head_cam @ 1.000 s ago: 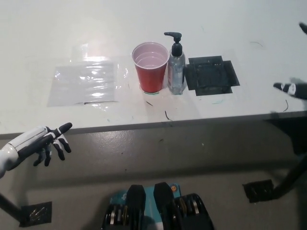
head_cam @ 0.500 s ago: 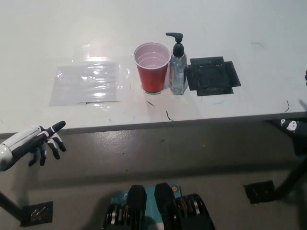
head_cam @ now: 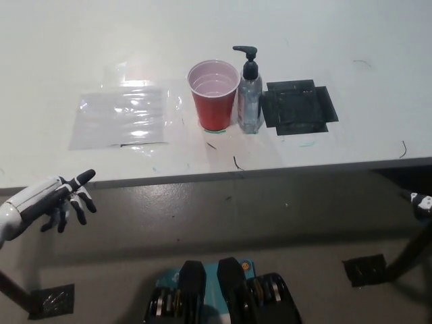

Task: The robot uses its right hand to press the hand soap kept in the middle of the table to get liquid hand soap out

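Right hand low at the edge, soap bottle far up-left

I see the hand soap pump bottle (head_cam: 248,91) upright mid-table, touching the red cup (head_cam: 214,94). My right hand (head_cam: 420,202) barely shows below the table edge, grip unreadable; the left hand (head_cam: 59,199) rests open, lower left.

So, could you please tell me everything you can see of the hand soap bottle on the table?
The hand soap bottle is a slim, clear, plastic-looking bottle with a black pump head, its spout pointing toward picture left. It stands upright near the middle of the white table, close beside the red cup on one side and the black square mat on the other; whether it touches either cannot be told. No hand is on it.
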